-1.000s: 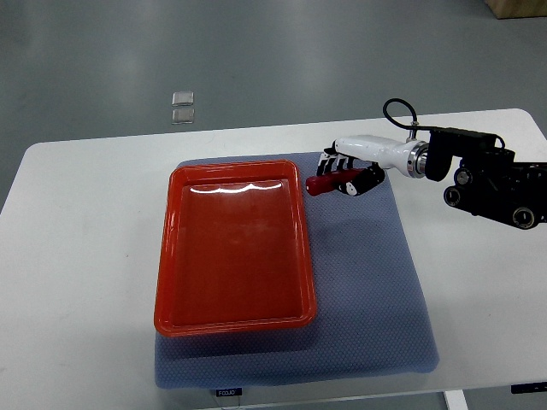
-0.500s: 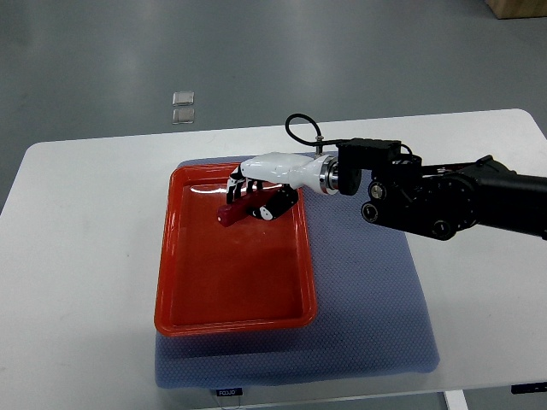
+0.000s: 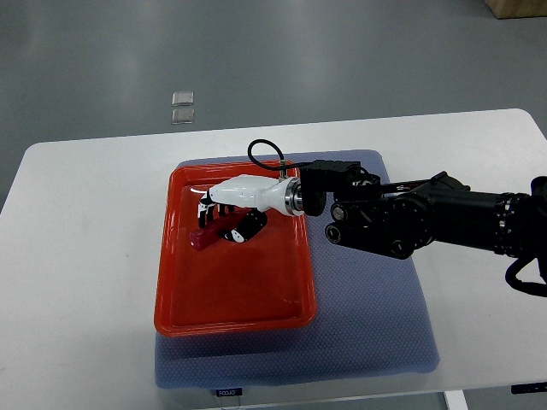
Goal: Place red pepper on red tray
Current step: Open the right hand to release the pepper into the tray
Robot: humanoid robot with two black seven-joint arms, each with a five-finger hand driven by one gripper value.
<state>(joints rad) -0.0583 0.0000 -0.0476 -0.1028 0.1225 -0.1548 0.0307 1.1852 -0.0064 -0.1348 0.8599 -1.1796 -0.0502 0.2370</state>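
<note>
Right hand (image 3: 229, 215) is out over the red tray (image 3: 231, 295), fingers curled around the red pepper (image 3: 205, 237) above the tray's upper middle. Best bet: lower gently until it touches the floor, then loosen the fingers evenly and lift straight up.

- The right arm (image 3: 427, 224) is reaching in from the picture's right edge, stretching leftward in a nearly level line.
- Its black forearm is narrowing into a silver wrist ring (image 3: 293, 196), with a black cable looping above it.
- The right hand (image 3: 229, 209), white-backed with black finger joints, is pointing left, palm down.
- Its fingers (image 3: 209, 207) are curling downward in a grasp.
</note>
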